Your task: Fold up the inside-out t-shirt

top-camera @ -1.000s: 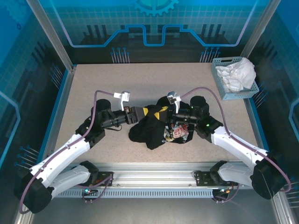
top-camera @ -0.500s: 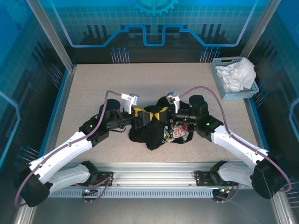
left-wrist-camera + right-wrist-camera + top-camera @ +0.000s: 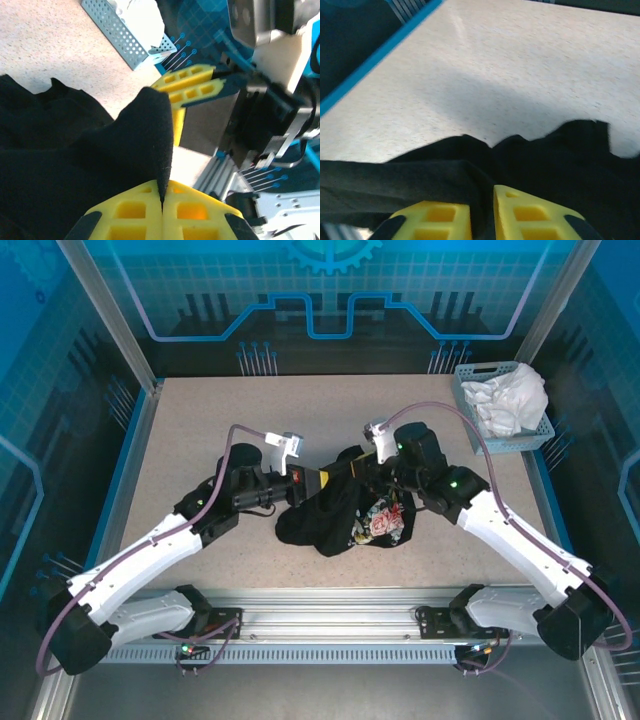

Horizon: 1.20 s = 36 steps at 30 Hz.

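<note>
One pinch is sure, the other doubtful. Your left jaws are clamped on a fold of the inside-out t-shirt (image 3: 310, 525). Your right jaws stand a crack apart with cloth between them, and you cannot tell whether they grip. If you pull now, that side may slip free and the heap will bunch. The shirt lies crumpled on the desk (image 3: 200, 420), well left of the basket (image 3: 505, 443). Its long axis runs roughly toward the basket's side, print up at that end, collar direction unclear.

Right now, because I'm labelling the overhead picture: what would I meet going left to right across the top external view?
Left arm → black t-shirt → blue basket holding white cloth.
</note>
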{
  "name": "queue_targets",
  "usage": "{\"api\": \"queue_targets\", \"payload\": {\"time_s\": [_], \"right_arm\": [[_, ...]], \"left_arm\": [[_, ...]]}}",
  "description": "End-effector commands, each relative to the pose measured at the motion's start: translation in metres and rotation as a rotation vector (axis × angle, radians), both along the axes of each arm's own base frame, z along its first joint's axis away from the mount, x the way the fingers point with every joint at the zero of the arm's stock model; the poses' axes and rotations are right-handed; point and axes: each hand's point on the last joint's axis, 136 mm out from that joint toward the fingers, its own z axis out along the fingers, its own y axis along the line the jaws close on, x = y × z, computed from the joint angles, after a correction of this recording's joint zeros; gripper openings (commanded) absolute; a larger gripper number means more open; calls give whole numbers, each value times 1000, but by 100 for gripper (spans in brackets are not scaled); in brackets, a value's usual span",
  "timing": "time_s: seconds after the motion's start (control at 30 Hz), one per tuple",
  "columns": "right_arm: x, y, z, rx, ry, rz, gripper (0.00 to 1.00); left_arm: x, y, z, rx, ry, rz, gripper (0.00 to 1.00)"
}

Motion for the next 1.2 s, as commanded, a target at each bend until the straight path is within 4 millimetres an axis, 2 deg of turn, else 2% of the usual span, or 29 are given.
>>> {"api": "queue_targets", "payload": {"time_s": [0.0,0.07,0.23,0.33,0.37,0.53,0.8,0.9,0.97,1.1,1.17], "right_arm": [[-7,-33,-18,-194,2,-149,25],[-14,-28,-13,-172,-27,-120,31],[-49,3,2,-41,-116,45,42],[-63,19,0,25,-127,79,46],[-64,21,-10,28,-111,74,47],[-55,37,-31,40,-87,21,51],[-26,48,-33,51,-128,-62,54],[-17,49,-40,37,-120,-88,54],[-13,49,-43,29,-115,-98,50],[-15,43,-37,37,-129,-62,17],[-23,44,-31,71,-132,19,8]], "left_arm": [[-1,-5,25,-103,46,23,0],[4,-2,24,-105,50,59,0],[13,-1,27,-119,44,102,0],[16,-1,29,-122,42,113,0],[17,-1,30,-125,41,113,0],[17,-2,35,-134,33,112,0],[13,3,36,-123,27,117,0],[12,4,37,-121,21,114,0],[12,4,38,-119,15,114,0],[16,11,36,-80,-7,150,0],[22,19,34,-57,-16,189,0]]}}
